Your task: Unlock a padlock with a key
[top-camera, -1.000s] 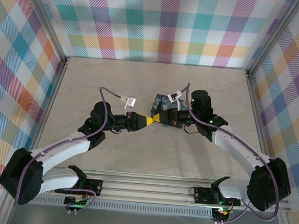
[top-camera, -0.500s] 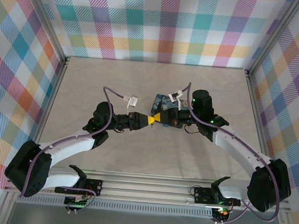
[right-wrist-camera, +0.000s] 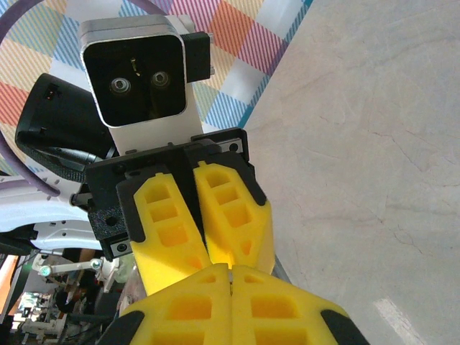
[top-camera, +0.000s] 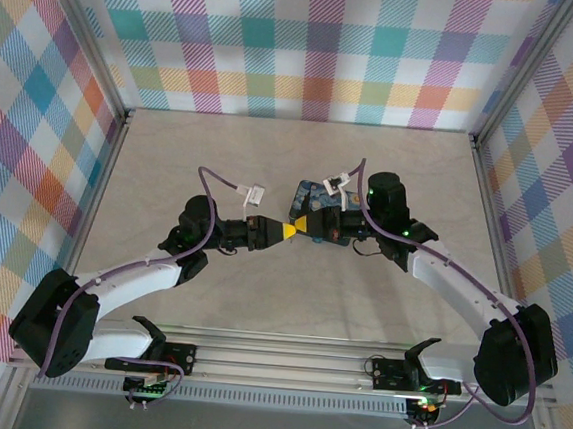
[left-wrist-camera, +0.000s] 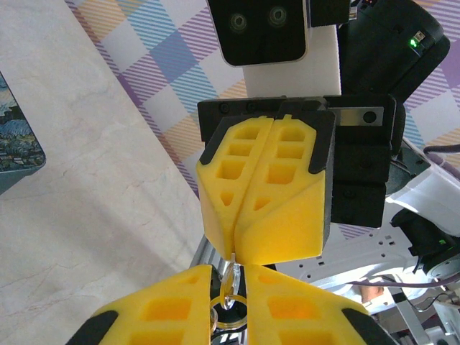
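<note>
My two grippers meet tip to tip above the middle of the table. The right gripper [top-camera: 313, 227] [left-wrist-camera: 234, 255] [right-wrist-camera: 230, 270] is shut, and the thin silver blade of the key [left-wrist-camera: 229, 285] sticks out of its yellow tips. The key's round head and a small ring [left-wrist-camera: 229, 316] hang in the narrow gap between the yellow fingers of my left gripper [top-camera: 298, 228] [left-wrist-camera: 231, 279] [right-wrist-camera: 210, 259]. Those fingers stand close on either side of the head, and I cannot make out whether they press on it. The padlock is out of view.
A dark-blue tin with a starry-night painting [top-camera: 310, 190] [left-wrist-camera: 14, 136] lies on the table just behind and under the two grippers. Beige tabletop [top-camera: 231, 160] stretches around it, bounded by checked walls and metal rails [top-camera: 284, 355] at the near edge.
The left gripper's jaws have narrowed around the key's head. The left arm has shifted slightly forward. The right arm has stayed still.
</note>
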